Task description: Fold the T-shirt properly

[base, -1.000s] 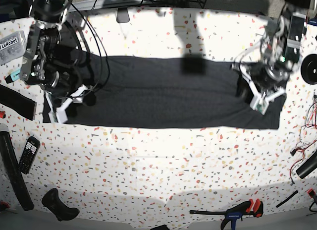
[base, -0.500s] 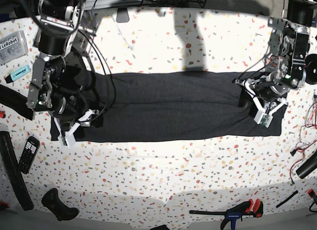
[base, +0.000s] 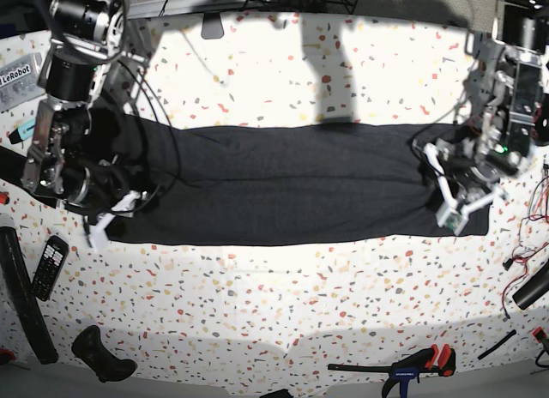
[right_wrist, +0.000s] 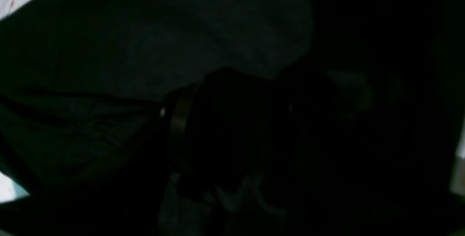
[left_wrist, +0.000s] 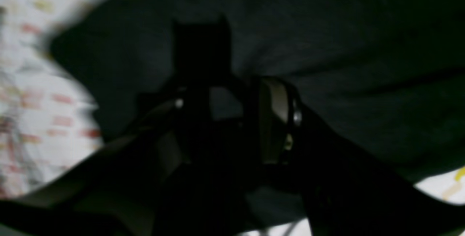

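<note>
The left gripper (base: 452, 211) sits low on the right-hand end of the T-shirt (base: 292, 183) as the base view shows it. In its wrist view the jaws stand a little apart with dark cloth behind and between them; it doesn't look like a pinch on a fold of the T-shirt, though the blur and darkness leave that a judgement. The right gripper (base: 101, 229) is at the T-shirt's opposite end, down by the near corner. Its wrist view is too dark to tell whether the jaws are spread or pinching cloth.

Over the last second both grippers have travelled toward the near side of the table (base: 283, 295), and the T-shirt has gone with them. Its far edge has come nearer and the dark band is still a long, flat strip lying across the middle of the table. Its two ends track the grippers, though the left one doesn't have hold of it now, and whether the right one does can't be told.

For the task, this reads as a lengthwise fold just laid or dragged smooth. The strip lies fairly even, with the near edge straight. A crosswise fold probably remains.
</note>
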`<state>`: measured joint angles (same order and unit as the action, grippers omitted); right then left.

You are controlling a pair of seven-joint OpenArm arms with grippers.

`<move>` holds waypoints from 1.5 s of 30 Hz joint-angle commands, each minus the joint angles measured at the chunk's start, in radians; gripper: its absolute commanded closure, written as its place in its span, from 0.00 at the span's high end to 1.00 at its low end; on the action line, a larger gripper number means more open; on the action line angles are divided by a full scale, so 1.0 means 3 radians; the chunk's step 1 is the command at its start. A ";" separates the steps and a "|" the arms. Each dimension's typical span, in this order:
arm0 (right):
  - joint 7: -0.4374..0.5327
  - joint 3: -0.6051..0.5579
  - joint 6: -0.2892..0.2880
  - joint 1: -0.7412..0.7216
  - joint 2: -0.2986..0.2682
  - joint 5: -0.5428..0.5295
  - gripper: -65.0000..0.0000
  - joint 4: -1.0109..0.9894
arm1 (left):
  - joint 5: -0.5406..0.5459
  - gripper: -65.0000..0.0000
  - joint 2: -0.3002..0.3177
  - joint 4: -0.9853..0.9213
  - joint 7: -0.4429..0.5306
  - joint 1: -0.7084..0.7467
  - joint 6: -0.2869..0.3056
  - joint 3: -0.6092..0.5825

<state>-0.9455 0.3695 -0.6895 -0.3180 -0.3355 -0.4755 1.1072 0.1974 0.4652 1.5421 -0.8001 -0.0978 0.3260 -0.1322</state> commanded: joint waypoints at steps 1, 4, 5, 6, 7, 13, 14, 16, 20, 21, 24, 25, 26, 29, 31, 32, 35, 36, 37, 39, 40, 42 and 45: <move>-0.0004 0.0008 -0.0029 -0.0076 -0.0085 -0.0076 0.45 0.0097 | -0.0013 0.37 0.0098 0.0095 0.0053 -0.0093 -0.0095 0.0027; -0.0272 0.0008 -0.0029 -0.0114 -0.0145 -0.0248 0.45 0.0158 | 0.0029 0.39 0.0244 0.0146 0.0027 -0.0153 -0.0252 0.0027; -0.0407 0.0008 -0.0029 -0.0144 -0.0155 -0.0306 0.46 0.0163 | 0.0112 0.41 0.0298 0.0142 -0.0033 -0.0183 -0.0247 0.0027; -0.0549 0.0011 -0.0029 -0.0181 -0.0158 -0.0352 0.48 0.0164 | 0.0219 0.43 0.0351 0.0141 -0.0108 -0.0210 -0.0234 0.0027; -0.0662 0.0010 -0.0029 -0.0221 -0.0155 -0.0375 0.50 0.0164 | 0.0331 0.45 0.0399 0.0141 -0.0198 -0.0240 -0.0210 0.0027; -0.0659 0.0010 -0.0029 -0.0354 -0.0156 -0.0374 0.51 0.0165 | 0.0783 0.45 0.0687 0.0113 -0.0221 -0.0362 -0.0174 0.0027; -0.0659 0.0010 -0.0029 -0.0362 -0.0156 -0.0374 0.51 0.0165 | 0.0865 0.46 0.0741 0.0072 -0.0175 -0.0395 -0.0174 0.0027; -0.0659 0.0010 -0.0029 -0.0361 -0.0156 -0.0387 0.51 0.0168 | 0.1001 0.46 0.0814 -0.0094 -0.0186 -0.0504 -0.0174 0.0027; -0.0659 0.0010 -0.0029 -0.0289 -0.0154 -0.0511 0.51 0.0183 | 0.1601 0.46 0.0871 -0.0610 -0.0197 -0.0731 0.0025 0.0027; -0.0659 0.0010 -0.0029 -0.0252 -0.0154 -0.0570 0.51 0.0202 | 0.1766 0.46 0.0867 -0.0721 -0.0197 -0.0779 0.0126 0.0027; -0.0659 0.0010 -0.0029 -0.0066 -0.0154 -0.0779 0.51 0.0398 | 0.2031 0.46 0.0849 -0.0940 -0.0196 -0.0895 0.0338 0.0027; -0.0670 0.0010 -0.0029 0.0020 -0.0154 -0.0835 0.51 0.0516 | 0.2054 0.46 0.0852 -0.0998 -0.0175 -0.0926 0.0376 0.0027; -0.0689 0.0010 -0.0029 0.0116 -0.0155 -0.0875 0.51 0.0661 | 0.2051 0.46 0.0853 -0.1062 -0.0130 -0.0952 0.0402 0.0027; -0.0698 0.0010 -0.0029 0.0455 -0.0154 -0.0882 0.51 0.1188 | 0.2056 0.46 0.0852 -0.1322 -0.0038 -0.1021 0.0416 0.0027; -0.0699 0.0010 -0.0029 0.0710 -0.0154 -0.0880 0.51 0.1539 | 0.2092 0.46 0.0855 -0.1531 -0.0029 -0.1041 0.0467 0.0027; -0.0698 0.0010 -0.0029 0.0839 -0.0154 -0.0880 0.51 0.1700 | 0.2178 0.46 0.0855 -0.1637 -0.0085 -0.1049 0.0490 0.0027; -0.0698 0.0011 -0.0029 0.1197 -0.0154 -0.0881 0.51 0.2118 | 0.2617 0.46 0.0882 -0.1884 -0.0290 -0.1069 0.0687 0.0027; -0.0698 0.0011 -0.0029 0.1302 -0.0154 -0.0881 0.51 0.2234 | 0.2701 0.46 0.0898 -0.1929 -0.0300 -0.1069 0.0743 0.0027; -0.0698 0.0011 -0.0029 0.1403 -0.0154 -0.0881 0.51 0.2341 | 0.2719 0.46 0.0909 -0.1962 -0.0290 -0.1069 0.0759 0.0027; -0.0698 0.0011 -0.0029 0.1588 -0.0154 -0.0882 0.51 0.2533 | 0.2714 0.46 0.0936 -0.2000 -0.0211 -0.1068 0.0759 0.0027; -0.0697 0.0010 -0.0029 0.1677 -0.0153 -0.0885 0.51 0.2623 | 0.2698 0.46 0.0947 -0.2001 -0.0164 -0.1068 0.0759 0.0027; -0.0697 0.0010 -0.0029 0.1853 -0.0144 -0.0885 0.51 0.2787 | 0.2530 0.46 0.0954 -0.2001 -0.0069 -0.1069 0.0760 0.0027; -0.0697 0.0010 -0.0029 0.2120 -0.0145 -0.0885 0.51 0.2998 | 0.2121 0.46 0.0954 -0.2001 0.0052 -0.1059 0.0724 0.0027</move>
<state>-1.1694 0.3656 -0.6910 0.3225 -0.3653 -0.7334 1.9896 0.8219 0.7280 0.9291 -0.7986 -0.3923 0.5373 -0.1326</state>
